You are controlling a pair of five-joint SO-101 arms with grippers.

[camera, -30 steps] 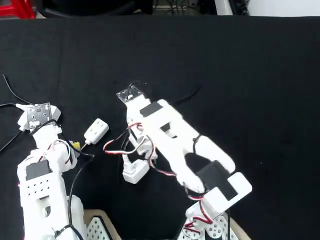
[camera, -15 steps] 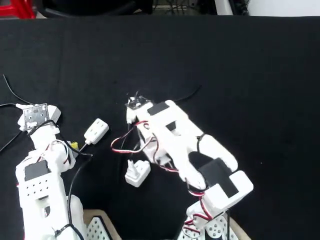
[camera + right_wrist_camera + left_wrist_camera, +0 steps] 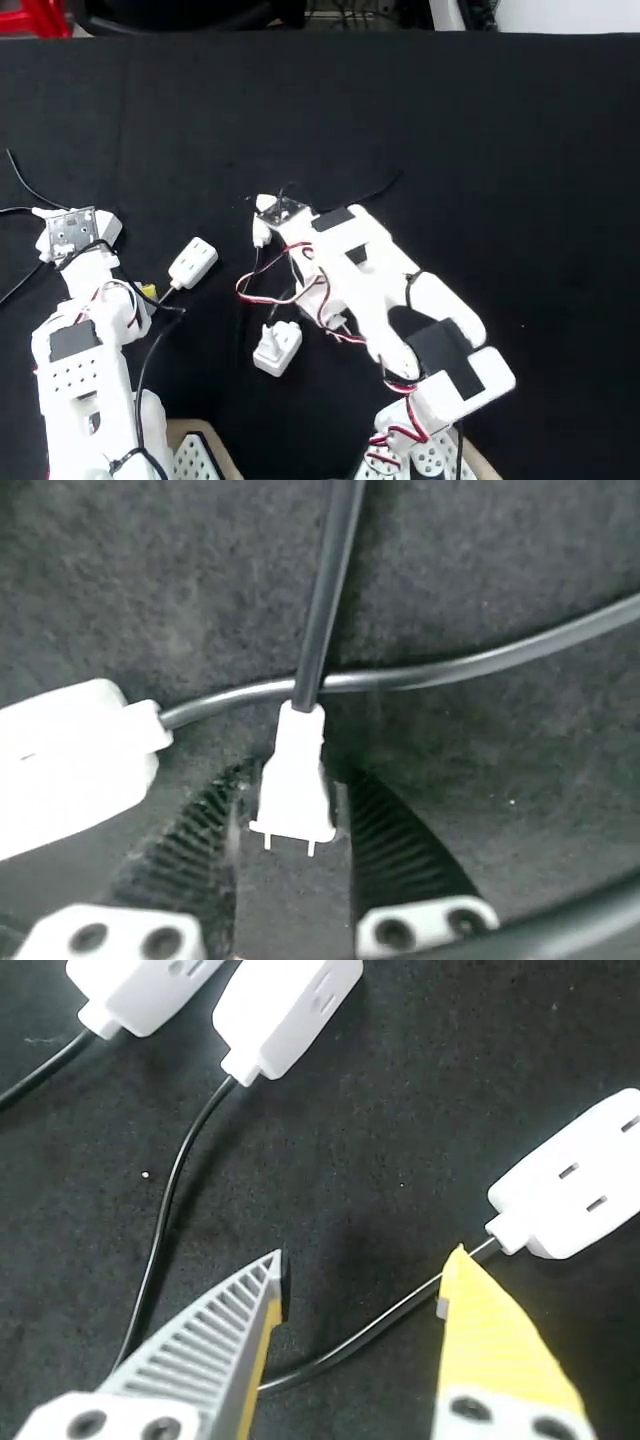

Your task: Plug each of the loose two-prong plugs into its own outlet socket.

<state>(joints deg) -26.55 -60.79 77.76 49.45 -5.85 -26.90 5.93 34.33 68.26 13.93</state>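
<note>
White two-prong plug (image 3: 292, 790): slim, flat body, black cord, short prongs. About midway across high view, pinched between right gripper (image 3: 295, 775) fingers. Left gripper (image 3: 368, 1255) fingers spread; outlet socket (image 3: 575, 1195) near.

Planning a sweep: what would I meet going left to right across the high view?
In order: left arm → socket → white block → right arm.
</note>
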